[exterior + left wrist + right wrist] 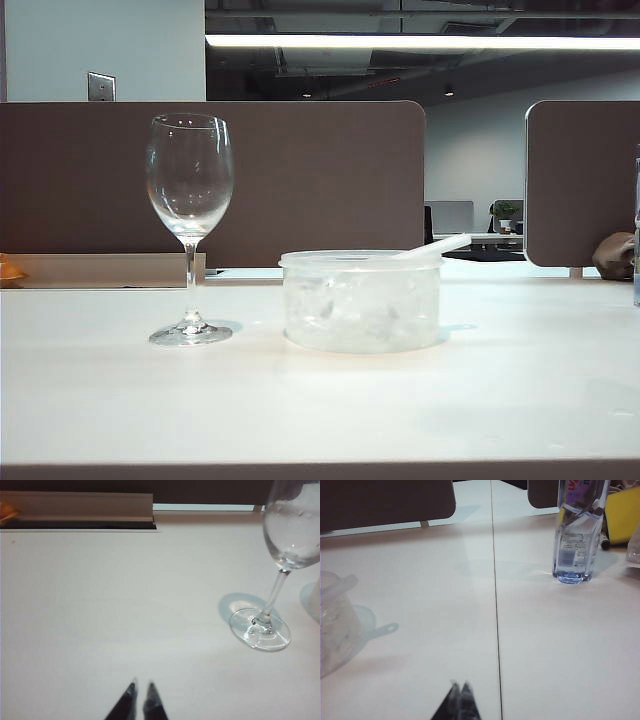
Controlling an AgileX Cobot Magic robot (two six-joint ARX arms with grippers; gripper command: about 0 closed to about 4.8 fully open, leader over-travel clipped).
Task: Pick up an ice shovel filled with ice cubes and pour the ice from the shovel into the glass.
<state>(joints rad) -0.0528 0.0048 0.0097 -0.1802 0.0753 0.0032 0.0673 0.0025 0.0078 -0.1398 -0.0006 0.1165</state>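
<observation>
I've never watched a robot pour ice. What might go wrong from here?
The wine glass stands tall on a thin stem, so a nudge could topple it. The ice shovel shows only a thin handle above the tub, likely hard for the shut right hand to grasp. The left hand sits near the glass.

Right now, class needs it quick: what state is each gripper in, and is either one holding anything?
Left gripper: nearly closed, holding nothing, over bare table near the glass.
Right gripper: closed, holding nothing, over bare table beside the ice tub.

Left hand (pixel 142 686) near glass (pixel 280 570)
</observation>
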